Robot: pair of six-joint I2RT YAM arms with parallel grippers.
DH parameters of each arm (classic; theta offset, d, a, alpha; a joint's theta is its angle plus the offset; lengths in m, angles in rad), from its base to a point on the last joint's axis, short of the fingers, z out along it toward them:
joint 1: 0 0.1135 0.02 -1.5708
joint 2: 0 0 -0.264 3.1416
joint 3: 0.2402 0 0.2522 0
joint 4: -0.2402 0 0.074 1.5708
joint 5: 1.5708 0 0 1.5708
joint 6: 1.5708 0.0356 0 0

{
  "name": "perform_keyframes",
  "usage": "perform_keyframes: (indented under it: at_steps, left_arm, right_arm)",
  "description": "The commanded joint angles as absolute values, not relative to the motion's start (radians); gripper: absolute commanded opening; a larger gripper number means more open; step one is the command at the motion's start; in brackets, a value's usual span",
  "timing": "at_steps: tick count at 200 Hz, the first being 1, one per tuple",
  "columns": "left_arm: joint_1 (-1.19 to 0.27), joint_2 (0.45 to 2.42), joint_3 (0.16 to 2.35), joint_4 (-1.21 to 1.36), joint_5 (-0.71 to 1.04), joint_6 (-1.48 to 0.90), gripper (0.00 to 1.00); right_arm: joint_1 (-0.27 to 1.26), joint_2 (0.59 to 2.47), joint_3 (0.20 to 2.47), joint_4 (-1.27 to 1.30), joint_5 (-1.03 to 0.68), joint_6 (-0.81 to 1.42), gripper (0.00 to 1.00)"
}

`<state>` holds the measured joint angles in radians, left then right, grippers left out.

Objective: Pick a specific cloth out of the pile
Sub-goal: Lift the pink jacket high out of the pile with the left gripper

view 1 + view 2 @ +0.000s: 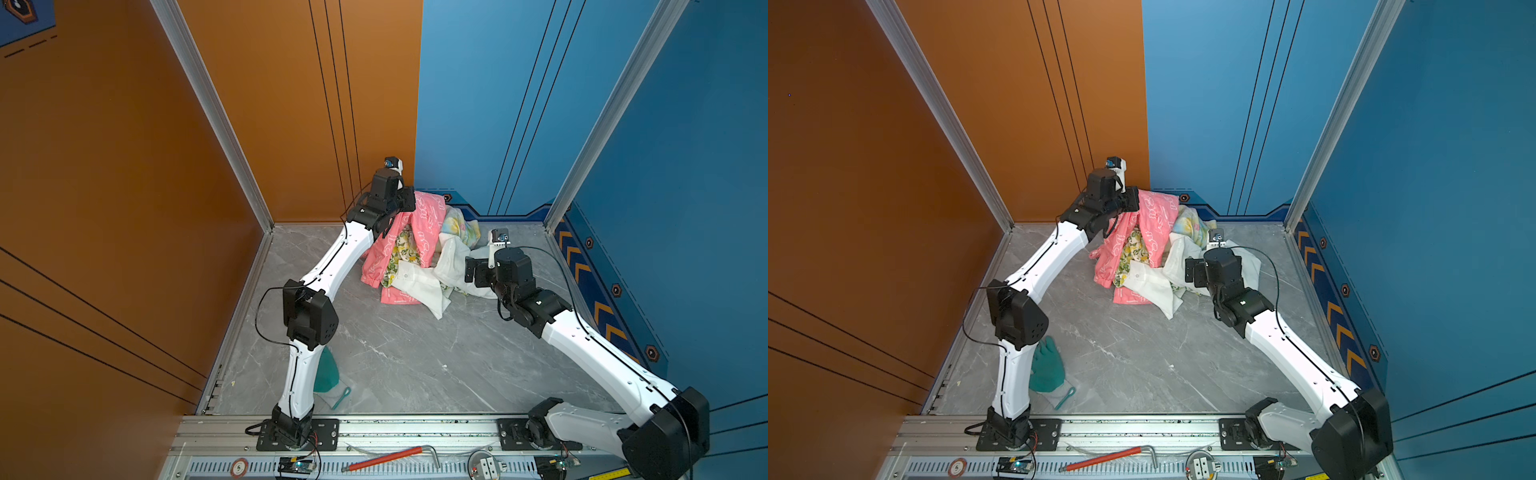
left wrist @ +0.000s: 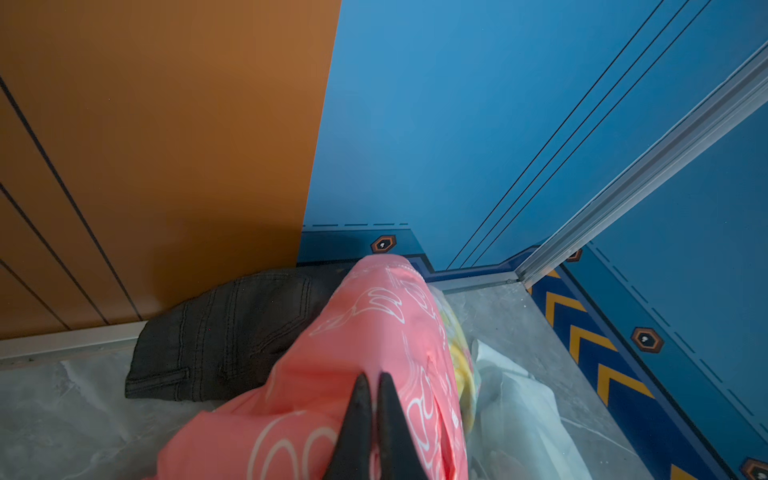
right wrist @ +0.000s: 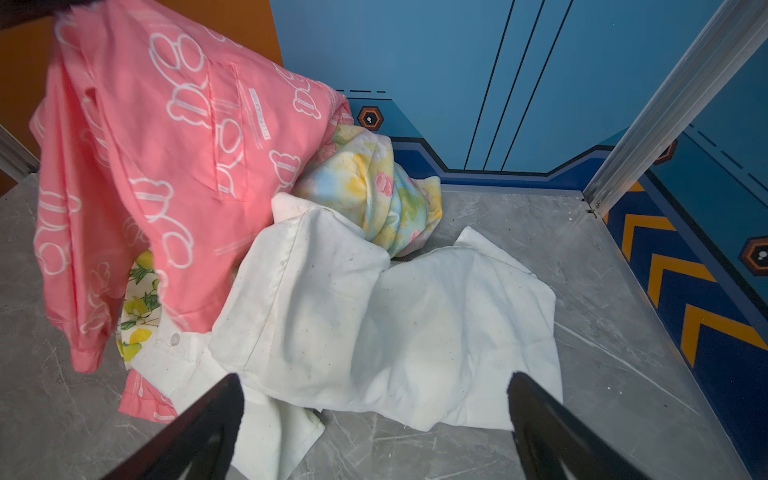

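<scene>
found the right gripper (image 3: 374, 376) nearest, jaws spread wide and empty, poised over the white cloth (image 3: 374, 299) at the near right edge of the pile (image 1: 419, 266) on the table (image 1: 395, 365). just beyond, saw the near hem of the cloth (image 1: 424, 224) lying low on the table, tucked under the white cloth and beside the lemon-print cloth (image 3: 139, 307). followed its long axis from that hem up and away toward the far corner, draped as a slack pink sheet. at the far, high end, found the left gripper (image 2: 375, 376) clenched on a fold of it, raised above the pile. judged the left arm the committed one, with the trapped hem lying below and nearer than its grip; reckoned a lift up and leftward needed to draw that hem free. farthest back, noted a pastel floral piece (image 3: 374, 187) and a dark grey piece (image 2: 232, 332) against the orange wall (image 2: 166, 166).
</scene>
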<state>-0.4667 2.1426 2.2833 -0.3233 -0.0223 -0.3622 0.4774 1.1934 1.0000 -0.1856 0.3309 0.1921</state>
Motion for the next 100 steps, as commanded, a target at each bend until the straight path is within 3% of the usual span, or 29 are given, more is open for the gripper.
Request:
perform_keyframes:
  at_steps: [1,100]
  left_arm:
    - [-0.468,2.085,2.365,-0.321,-0.004,-0.345,0.0]
    - [-0.397,2.163,2.708,-0.399,-0.021,-0.34,0.0]
  right_arm:
    - [0.474,1.208,0.999,-0.145,0.311,0.207,1.0]
    - [0.474,1.27,1.022,-0.087,0.273,0.192,1.0]
